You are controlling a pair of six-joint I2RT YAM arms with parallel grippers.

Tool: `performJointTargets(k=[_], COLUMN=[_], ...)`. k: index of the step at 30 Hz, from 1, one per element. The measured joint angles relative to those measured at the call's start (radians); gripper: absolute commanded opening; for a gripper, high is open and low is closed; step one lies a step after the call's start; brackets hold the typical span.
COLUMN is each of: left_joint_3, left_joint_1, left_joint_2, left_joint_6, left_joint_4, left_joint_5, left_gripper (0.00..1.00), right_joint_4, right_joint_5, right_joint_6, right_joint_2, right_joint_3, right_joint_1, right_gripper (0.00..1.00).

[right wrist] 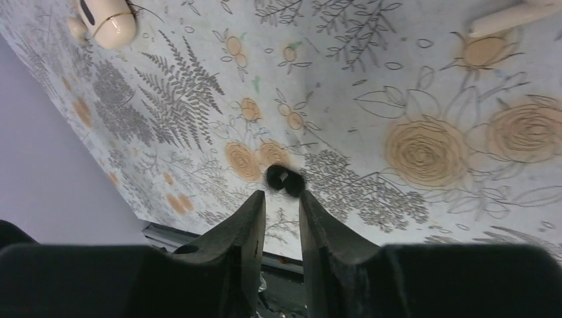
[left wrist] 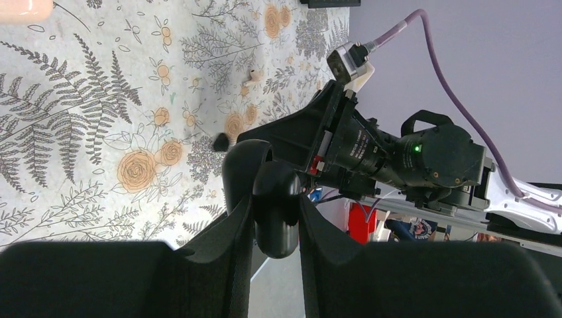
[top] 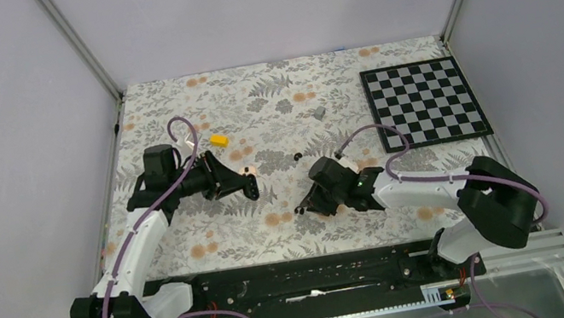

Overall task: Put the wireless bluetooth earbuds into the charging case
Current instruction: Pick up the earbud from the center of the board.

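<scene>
The right fingers (right wrist: pixel 248 228), slightly parted and empty, point at an earbud (right wrist: pixel 285 180) lying on the bench (right wrist: pixel 411 79) just beyond their tips, its length across the gap. The left fingers (left wrist: pixel 228 232) clench the charging case (left wrist: pixel 275 205), farther from it.

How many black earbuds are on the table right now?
2: one earbud just ahead of the right gripper, second earbud farther back on the tablecloth. More may be hidden.

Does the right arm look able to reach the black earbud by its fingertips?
Probably yes: the earbud lies uncovered just beyond the right gripper, whose jaws stand slightly parted with nothing between them.
</scene>
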Motion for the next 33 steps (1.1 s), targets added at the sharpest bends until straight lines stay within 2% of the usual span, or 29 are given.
performJointTargets(k=[6, 10, 13, 17, 19, 23, 27, 33], left_joint_3=[-0.009, -0.015, -0.015, -0.015, -0.015, -0.013, -0.013, -0.046], left_joint_1=[0.0, 0.0, 0.0, 0.0, 0.0, 0.003, 0.009, 0.009], left_joint_2=[-0.001, -0.001, -0.002, -0.003, -0.004, -0.016, -0.055, -0.114], left_joint_6=[0.007, 0.013, 0.015, 0.021, 0.024, 0.051, 0.085, 0.111], left_joint_4=[0.0, -0.001, -0.002, -0.008, -0.015, -0.056, -0.114, -0.16], left_joint_5=[0.0, 0.0, 0.0, -0.004, -0.011, -0.031, -0.057, -0.066], left_gripper=[0.0, 0.0, 0.0, 0.0, 0.0, 0.0, 0.0, 0.0], right_joint_4=[0.026, 0.026, 0.001, -0.103, -0.198, -0.377, -0.411, -0.402], right_joint_5=[0.011, 0.01, 0.006, -0.018, 0.0, 0.121, 0.137, 0.081], right_joint_6=[0.037, -0.029, -0.155, -0.387, -0.517, -0.73, -0.813, -0.851], right_joint_2=[0.056, 0.061, 0.061, 0.069, 0.106, 0.249, 0.269, 0.256], right_joint_3=[0.026, 0.027, 0.052, 0.178, 0.299, 0.573, 0.568, 0.445], right_joint_1=[0.014, 0.014, 0.014, 0.016, 0.033, 0.154, 0.233, 0.095], right_gripper=[0.35, 0.38, 0.39, 0.39, 0.4, 0.38, 0.36, 0.35])
